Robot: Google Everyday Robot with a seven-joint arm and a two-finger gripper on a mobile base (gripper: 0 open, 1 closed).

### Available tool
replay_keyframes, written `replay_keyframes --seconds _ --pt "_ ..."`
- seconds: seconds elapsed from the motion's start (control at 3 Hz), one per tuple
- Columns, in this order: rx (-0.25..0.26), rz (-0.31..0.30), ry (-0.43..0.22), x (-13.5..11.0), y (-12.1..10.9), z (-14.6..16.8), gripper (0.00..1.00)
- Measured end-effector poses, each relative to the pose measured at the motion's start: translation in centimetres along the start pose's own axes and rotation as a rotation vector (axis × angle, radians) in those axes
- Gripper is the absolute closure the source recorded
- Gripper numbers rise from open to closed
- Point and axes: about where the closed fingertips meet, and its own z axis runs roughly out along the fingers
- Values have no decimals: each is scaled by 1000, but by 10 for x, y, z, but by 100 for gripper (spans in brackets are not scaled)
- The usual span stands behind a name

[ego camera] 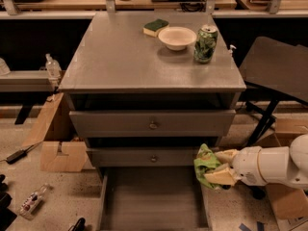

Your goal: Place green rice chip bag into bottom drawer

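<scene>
The green rice chip bag (205, 163) is crumpled, bright green with an orange-tan edge, and is held in my gripper (217, 166) at the right. The gripper's tan fingers (219, 176) are shut on the bag. The white arm (274, 166) comes in from the right edge. The bag hangs above the right edge of the open bottom drawer (153, 198), a wide grey box with a flat floor pulled out below the two shallower knobbed drawers.
On the grey cabinet top (120, 57) stand a white bowl (176, 37), a green patterned can (205, 44) and a green-and-yellow sponge (156, 27). Cardboard boxes (62, 153) sit left of the cabinet, a dark chair (274, 76) and another box (286, 201) at the right.
</scene>
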Motion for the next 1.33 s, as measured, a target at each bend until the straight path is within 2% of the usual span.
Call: replay_keyframes --seconds 0.33,1.0,1.33 --pt "-78 28 38 36 -10 34 100" --pt "-100 40 40 43 -10 47 100" --pt "-139 123 3 66 -33 101 100"
